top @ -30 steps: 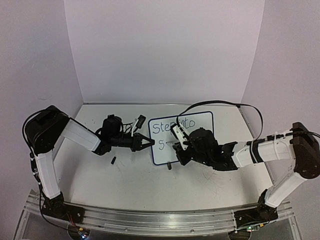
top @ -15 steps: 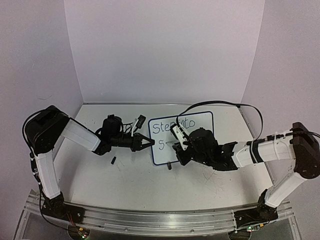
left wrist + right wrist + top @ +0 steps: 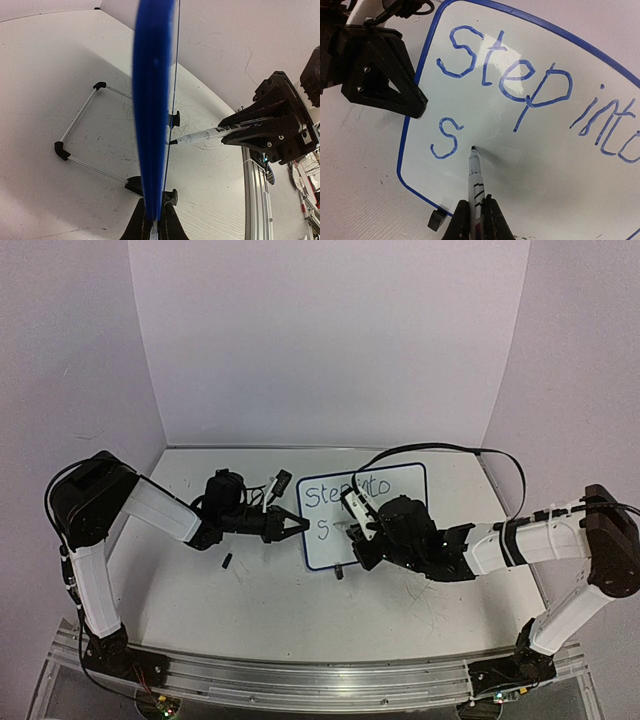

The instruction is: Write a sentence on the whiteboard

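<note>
Your right hand (image 3: 476, 206) is pressed together on the marker (image 3: 474, 170), gripping its barrel at the bottom centre of the right wrist view. The tip sits on the whiteboard (image 3: 535, 175) just right of the lone "S" that opens the second line. The sentence (image 3: 510, 75) so far reads "Step into" across the top, so I judge the letter after that "S" to be the step in hand. Start the stroke close beside the "S", match its height, and use light, even pressure so the board does not tip back. Your left hand (image 3: 154, 222) pinches the blue frame (image 3: 152, 100) at the board's left edge; let it brace against each push of the tip.

The right wrist view gives you the letters and the tip's place on the face. The left wrist view cannot, since it sees the board edge-on as a blue strip down the middle. What it shows instead is the wire stand (image 3: 80, 125) behind the board at left, the black feet (image 3: 174, 119) on the surface (image 3: 45, 60), and the tip appearing to meet the face. In the top view the right arm (image 3: 520, 540) hides part of the writing.
</note>
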`<state>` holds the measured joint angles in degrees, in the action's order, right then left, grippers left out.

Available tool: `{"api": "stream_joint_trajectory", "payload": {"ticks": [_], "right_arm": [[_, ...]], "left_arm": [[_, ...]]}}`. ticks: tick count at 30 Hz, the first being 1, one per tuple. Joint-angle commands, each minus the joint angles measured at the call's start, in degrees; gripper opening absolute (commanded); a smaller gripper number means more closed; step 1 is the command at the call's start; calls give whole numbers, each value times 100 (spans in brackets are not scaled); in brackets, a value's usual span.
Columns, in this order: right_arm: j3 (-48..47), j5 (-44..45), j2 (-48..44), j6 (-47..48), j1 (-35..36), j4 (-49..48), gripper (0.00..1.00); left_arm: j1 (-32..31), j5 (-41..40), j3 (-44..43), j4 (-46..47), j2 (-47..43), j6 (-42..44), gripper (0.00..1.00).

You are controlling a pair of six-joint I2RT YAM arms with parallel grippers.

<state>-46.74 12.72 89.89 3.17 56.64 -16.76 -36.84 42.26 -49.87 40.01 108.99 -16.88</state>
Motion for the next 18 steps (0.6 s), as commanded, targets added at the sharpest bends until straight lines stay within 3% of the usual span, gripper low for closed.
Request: {"api": "stream_joint_trajectory", "payload": {"ticks": [1, 8, 18], "right_arm": [[-113, -3, -156, 36, -7, -231, 0], [-89, -349, -141, 35, -10, -231, 0], [-200, 131, 15, -141, -10, -144, 0]], "left_arm": [[54, -455, -76, -450, 29, 187, 0], [54, -438, -77, -462, 56, 194, 0], [54, -415, -111, -483, 48, 203, 0]]}}
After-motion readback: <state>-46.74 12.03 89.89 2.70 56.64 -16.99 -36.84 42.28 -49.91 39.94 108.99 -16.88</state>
